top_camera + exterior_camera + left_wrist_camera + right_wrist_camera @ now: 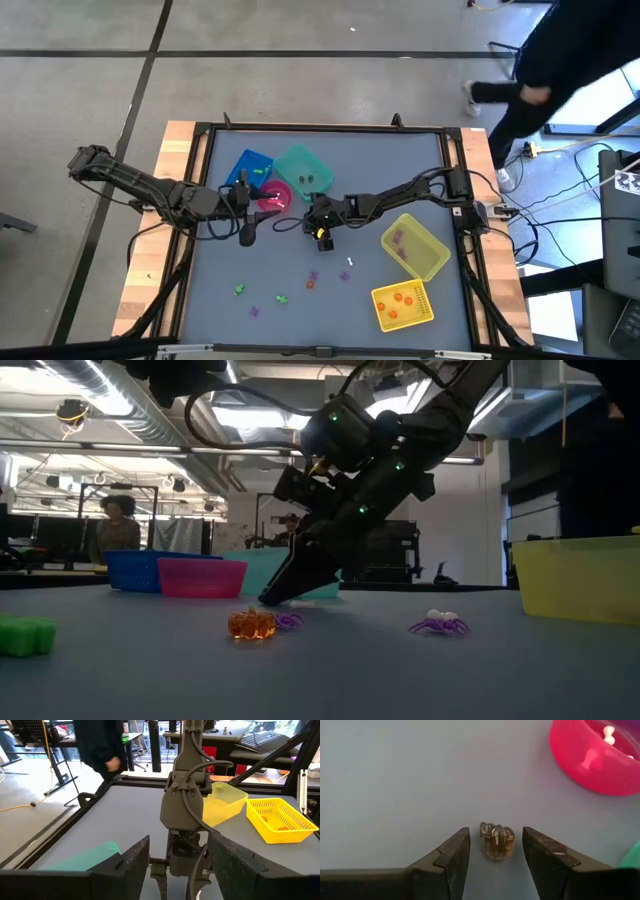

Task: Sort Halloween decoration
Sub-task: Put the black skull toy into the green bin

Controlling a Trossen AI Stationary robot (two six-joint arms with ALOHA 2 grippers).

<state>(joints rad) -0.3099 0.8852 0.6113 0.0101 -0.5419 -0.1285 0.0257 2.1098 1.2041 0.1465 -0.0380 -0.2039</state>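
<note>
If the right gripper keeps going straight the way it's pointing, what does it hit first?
The right gripper stands open, pointing down at the table. A small amber pumpkin trinket lies between its fingers, so it would likely meet that first, then the table. Depth is hard to judge.

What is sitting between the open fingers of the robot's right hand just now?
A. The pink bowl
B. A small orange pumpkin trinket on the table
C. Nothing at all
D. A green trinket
B: the right wrist view shows the right hand with its fingers apart on either side of a small orange pumpkin trinket lying on the grey table, not yet gripped; the pink bowl sits farther off.
</note>
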